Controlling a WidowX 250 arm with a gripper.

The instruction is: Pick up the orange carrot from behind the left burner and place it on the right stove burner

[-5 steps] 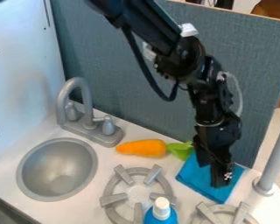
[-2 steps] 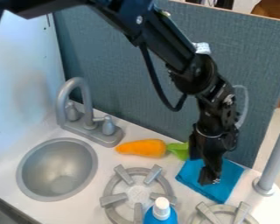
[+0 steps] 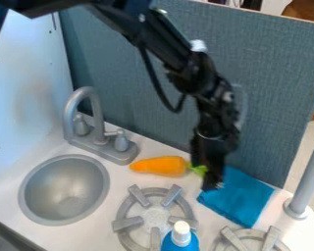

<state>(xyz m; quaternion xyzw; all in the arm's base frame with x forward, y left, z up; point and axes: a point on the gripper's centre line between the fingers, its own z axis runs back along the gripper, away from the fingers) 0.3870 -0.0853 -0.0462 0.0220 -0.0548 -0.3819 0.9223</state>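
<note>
The black arm [image 3: 157, 40] is slanting down from high above the jaws, its wrist [image 3: 214, 105] hanging steeply just over them.

Carrot [image 3: 160, 165] orange, its top [image 3: 198, 170] green. Cloth [image 3: 236, 197] plain blue. Bottle [image 3: 180, 243] bright blue, cap [image 3: 181, 233] white. Sink [image 3: 64, 189], faucet [image 3: 88, 117], burner [image 3: 153, 217] and pole [image 3: 309, 177] gray. Bench [image 3: 15, 208] off-white. Back panel [image 3: 146, 73] grayish teal, finely streaked. Side wall [image 3: 28, 83] pale bluish-white. Arm [image 3: 166, 44] and end effector [image 3: 211, 185] black.
</note>
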